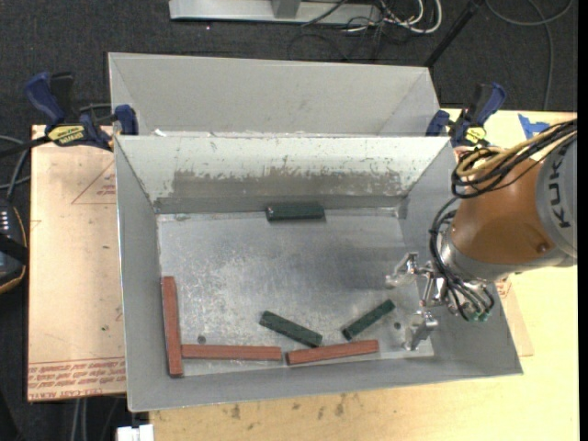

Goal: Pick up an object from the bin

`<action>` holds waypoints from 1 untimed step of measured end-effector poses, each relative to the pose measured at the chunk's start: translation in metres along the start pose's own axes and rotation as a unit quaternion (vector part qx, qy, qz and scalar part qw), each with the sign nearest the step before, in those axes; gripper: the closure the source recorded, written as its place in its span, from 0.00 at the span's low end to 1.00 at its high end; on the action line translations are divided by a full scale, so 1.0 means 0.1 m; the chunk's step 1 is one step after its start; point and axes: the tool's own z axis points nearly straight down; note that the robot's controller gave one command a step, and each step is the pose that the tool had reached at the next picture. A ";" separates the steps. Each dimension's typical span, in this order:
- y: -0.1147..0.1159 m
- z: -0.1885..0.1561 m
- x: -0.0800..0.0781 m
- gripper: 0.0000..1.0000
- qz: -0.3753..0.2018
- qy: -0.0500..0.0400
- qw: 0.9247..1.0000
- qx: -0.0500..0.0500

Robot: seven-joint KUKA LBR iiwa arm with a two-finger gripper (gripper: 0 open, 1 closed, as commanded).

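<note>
End effector [413, 299] is low in the grey metal bin [276, 163], close to the right wall and front corner. Fingers apart, nothing between them.

Nearest candidate: short dark green flat bar [367, 320], just left of it, lying tilted on the floor. Its lower end is close to a reddish-brown flat strip [332, 352], which sits lower-left of the end effector. A second dark green bar [290, 329] lies further left.

Risks, as I judge them:
- Bar is thin and flat, so fingers may scrape the floor or skate over it.
- Closing off-centre could shove it against the strip.
- The wall is close, so a wrist or finger collision is possible.
</note>
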 end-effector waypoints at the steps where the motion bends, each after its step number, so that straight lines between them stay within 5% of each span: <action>1: 0.42 0.16 -0.53 1.00 -0.011 -0.010 1.000 0.002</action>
